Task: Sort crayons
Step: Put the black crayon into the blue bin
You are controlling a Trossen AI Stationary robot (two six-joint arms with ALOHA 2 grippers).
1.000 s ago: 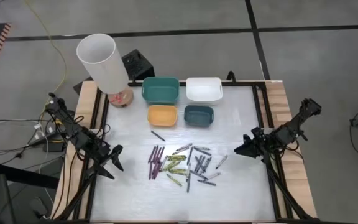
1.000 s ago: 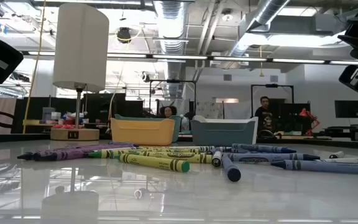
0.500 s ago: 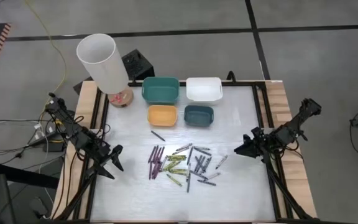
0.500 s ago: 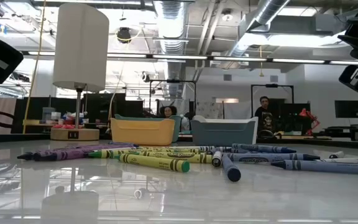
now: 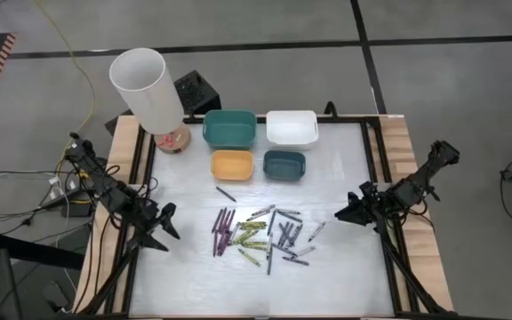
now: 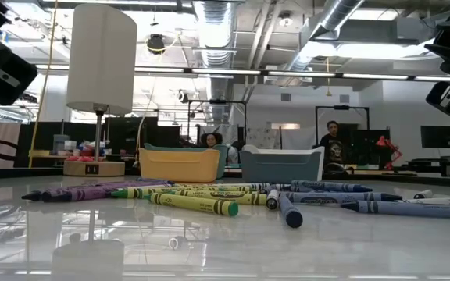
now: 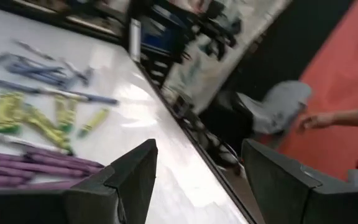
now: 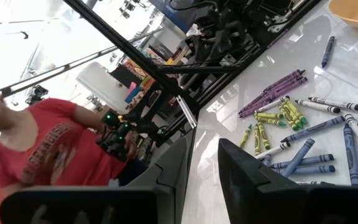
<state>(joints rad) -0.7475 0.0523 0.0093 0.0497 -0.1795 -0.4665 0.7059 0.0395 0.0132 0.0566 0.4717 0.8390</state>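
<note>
Loosely heaped, the crayons point(image 5: 260, 235) lie near the middle of the bench point(image 5: 194, 276), purple ones toward the left arm, yellow-green in the centre, blue and grey toward the right. Behind them stand four bins: orange point(image 5: 232, 164), dark blue point(image 5: 284, 164), teal point(image 5: 229, 128) and white point(image 5: 292, 128). The left pincer point(image 5: 165, 228) hangs wide and empty beside the heap; the right pincer point(image 5: 345, 212) waits opposite, narrowly parted, holding nothing. A lamp point(image 5: 149, 93) stands at the bench's corner.

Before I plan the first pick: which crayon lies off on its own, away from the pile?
The single dark crayon lying slanted between the orange bin and the pile. Every other crayon lies in that pile, nearer the table's front.
</note>
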